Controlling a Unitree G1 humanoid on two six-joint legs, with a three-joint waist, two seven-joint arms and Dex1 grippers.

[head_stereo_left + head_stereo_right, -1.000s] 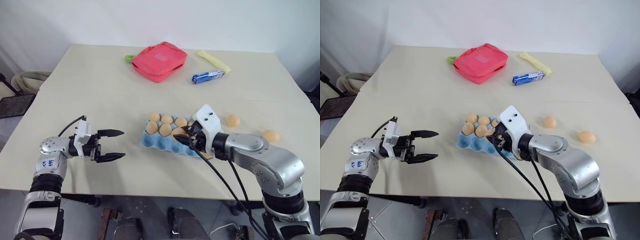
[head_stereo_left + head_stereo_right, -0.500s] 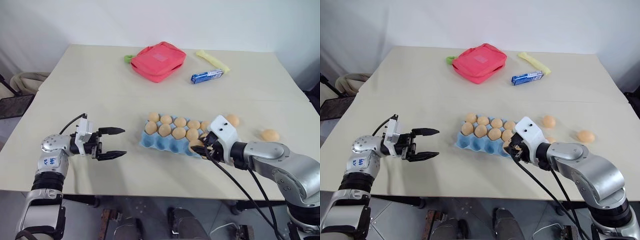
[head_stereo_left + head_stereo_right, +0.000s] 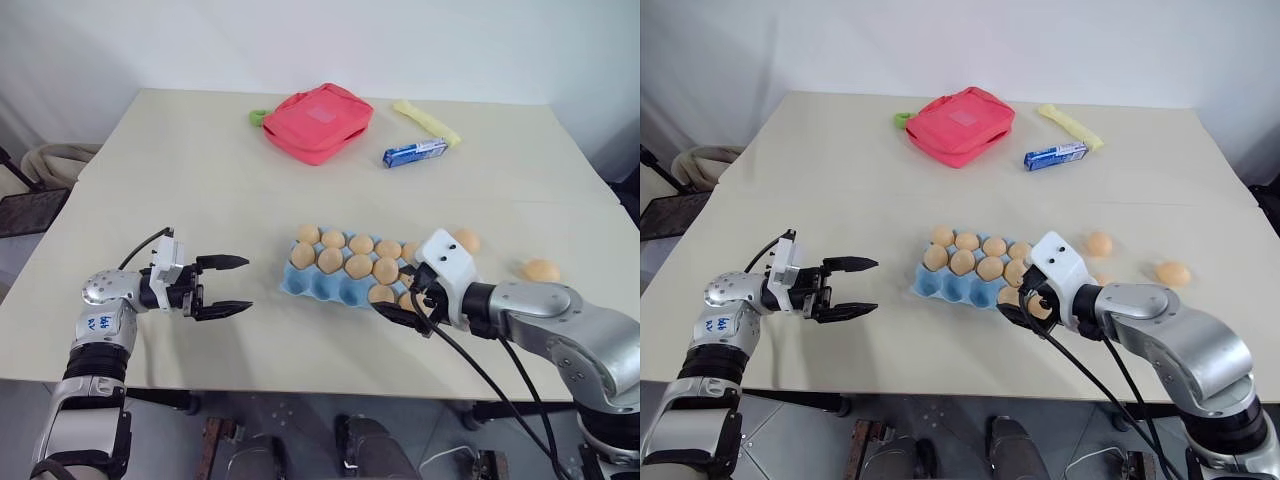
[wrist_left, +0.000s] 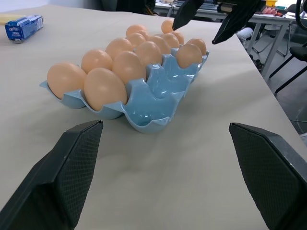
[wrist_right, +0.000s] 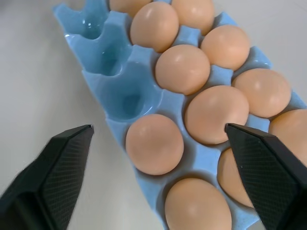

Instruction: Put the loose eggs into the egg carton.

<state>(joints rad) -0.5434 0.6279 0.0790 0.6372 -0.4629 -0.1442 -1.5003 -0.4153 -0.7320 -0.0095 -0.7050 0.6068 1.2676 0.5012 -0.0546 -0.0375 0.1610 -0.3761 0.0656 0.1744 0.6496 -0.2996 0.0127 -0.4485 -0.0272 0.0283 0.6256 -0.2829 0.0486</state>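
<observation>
**Inspector:** Your right gripper [image 3: 1025, 306] has its fingers spread wide and holds nothing. It hangs just over the near right end of the egg carton [image 3: 318, 283], right above an egg [image 5: 154, 143] seated in the near row. Your left gripper [image 3: 222, 288] is also spread and empty, level above the table [image 3: 180, 180], well clear of the carton's left end.

**Operator:** What can go wrong from there?

**Inspector:** My judgement: the lower finger sits close to the seated eggs. If you swing the hand away low, you may clip one, or catch the carton's edge and shift the whole tray. Lift before you travel. Three loose eggs [image 3: 466, 240] [image 3: 541, 270] lie on the table to the right of the carton. They are round and will likely roll if you nudge them off-centre.

**Operator:** Anything you cannot confirm?

**Inspector:** Yes. The right wrist covers the carton's far right corner in the head views, so you cannot count the cups there. Three near cups [image 5: 123, 98] at the left end stand empty. Whether further eggs lie behind the arm, I cannot tell.
</observation>
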